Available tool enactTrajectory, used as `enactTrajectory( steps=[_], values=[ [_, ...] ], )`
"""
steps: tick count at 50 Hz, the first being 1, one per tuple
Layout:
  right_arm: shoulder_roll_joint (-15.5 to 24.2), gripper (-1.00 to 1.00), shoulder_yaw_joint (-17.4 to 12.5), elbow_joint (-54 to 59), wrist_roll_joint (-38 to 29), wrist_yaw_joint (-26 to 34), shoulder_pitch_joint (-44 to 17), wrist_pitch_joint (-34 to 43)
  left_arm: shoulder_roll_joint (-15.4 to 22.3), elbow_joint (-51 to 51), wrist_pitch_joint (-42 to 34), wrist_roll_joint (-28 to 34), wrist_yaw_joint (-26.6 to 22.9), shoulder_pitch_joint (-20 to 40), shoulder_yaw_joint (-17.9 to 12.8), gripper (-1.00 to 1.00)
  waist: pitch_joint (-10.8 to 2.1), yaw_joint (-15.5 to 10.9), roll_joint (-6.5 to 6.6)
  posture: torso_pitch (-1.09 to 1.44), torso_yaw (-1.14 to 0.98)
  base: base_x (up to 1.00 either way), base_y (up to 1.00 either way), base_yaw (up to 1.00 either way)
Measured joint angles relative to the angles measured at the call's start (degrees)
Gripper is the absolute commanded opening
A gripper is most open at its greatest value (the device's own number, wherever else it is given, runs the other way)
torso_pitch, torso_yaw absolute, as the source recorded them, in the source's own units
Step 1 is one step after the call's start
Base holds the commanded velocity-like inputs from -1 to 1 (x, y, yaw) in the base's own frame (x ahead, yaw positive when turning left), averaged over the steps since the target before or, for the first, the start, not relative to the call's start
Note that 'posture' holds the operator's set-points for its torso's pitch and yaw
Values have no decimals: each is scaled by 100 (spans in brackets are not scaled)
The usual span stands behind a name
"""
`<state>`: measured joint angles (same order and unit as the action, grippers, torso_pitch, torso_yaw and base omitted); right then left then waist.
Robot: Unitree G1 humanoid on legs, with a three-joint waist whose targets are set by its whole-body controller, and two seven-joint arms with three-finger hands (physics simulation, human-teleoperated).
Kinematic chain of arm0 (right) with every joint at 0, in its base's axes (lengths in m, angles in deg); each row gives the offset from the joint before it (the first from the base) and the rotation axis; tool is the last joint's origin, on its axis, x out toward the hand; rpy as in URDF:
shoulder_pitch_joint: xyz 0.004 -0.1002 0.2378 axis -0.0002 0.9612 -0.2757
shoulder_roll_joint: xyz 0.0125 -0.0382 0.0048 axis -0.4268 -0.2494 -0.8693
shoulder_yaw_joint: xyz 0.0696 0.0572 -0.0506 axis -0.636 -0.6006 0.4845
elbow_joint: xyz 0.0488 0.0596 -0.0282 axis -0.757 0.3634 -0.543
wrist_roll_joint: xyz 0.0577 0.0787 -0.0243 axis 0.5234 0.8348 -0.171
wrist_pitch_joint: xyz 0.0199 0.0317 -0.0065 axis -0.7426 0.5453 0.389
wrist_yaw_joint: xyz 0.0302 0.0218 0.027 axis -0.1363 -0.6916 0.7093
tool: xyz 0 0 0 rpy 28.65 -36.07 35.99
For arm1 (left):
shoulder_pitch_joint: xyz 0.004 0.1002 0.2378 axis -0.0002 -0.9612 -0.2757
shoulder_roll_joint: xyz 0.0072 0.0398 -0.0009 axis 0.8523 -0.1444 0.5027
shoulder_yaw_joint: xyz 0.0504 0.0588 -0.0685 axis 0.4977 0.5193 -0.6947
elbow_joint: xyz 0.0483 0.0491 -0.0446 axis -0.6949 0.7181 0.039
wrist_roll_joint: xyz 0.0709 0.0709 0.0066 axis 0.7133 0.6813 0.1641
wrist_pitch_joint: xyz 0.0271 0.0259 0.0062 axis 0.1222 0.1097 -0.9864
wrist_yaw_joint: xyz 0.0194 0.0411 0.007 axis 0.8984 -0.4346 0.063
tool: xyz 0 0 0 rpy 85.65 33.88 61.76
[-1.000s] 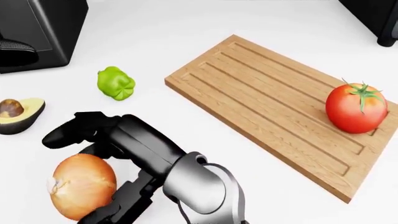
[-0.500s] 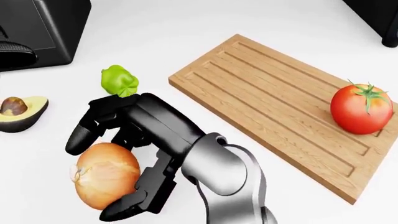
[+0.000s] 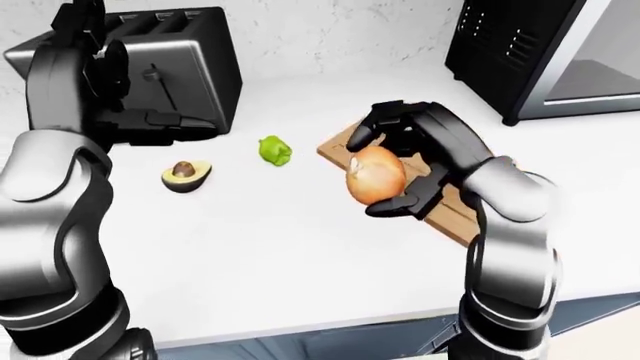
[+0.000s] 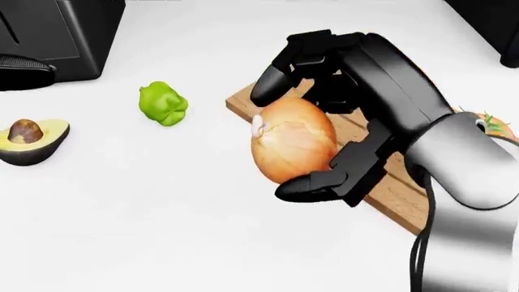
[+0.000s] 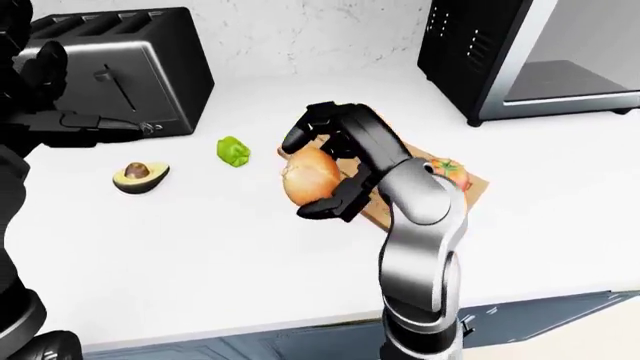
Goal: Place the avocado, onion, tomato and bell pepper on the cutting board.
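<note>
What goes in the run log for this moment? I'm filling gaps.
right hand: shut on onion, lifted beside cutting board | tomato: on board | avocado, bell pepper: on counter

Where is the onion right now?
The onion is near the middle of the head view, held in the robot's right hand over the left end of the cutting board, to the right of the green pepper.

The right hand (image 5: 325, 169) gripped the onion (image 5: 311, 175) above the left end of the cutting board (image 5: 470, 191). The tomato (image 5: 449, 172) sat on the board to the right. Left on the white table (image 5: 200, 240) lay the bell pepper (image 5: 234, 151) and avocado (image 5: 139, 177), near a toaster (image 5: 125, 71).
</note>
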<state>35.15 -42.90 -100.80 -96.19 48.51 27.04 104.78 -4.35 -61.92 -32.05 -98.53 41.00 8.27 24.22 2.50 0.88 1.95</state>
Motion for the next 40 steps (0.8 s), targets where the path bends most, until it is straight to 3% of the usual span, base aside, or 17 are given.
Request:
enactTrajectory(
  steps=[10,19,27,40],
  values=[
    [707,-60,-274,-468,-136,433,2,503,6,16,-4,31,-43,63,16,100,23,-32,-48,0,0,0,0,0],
    [926,-63,-664,-169,-14,339,48,386,28,81,-18,51,-60,131,8,100,5,-13,-82,0,0,0,0,0],
    [1016,-65,-538,803,346,-151,-133,-183,20,61,-3,52,-74,131,31,100,12,-23,-55,0,0,0,0,0],
    [1267,-67,-479,977,-276,350,-306,-595,2,34,21,79,-86,24,-7,100,11,-32,-96,0,0,0,0,0]
  ],
)
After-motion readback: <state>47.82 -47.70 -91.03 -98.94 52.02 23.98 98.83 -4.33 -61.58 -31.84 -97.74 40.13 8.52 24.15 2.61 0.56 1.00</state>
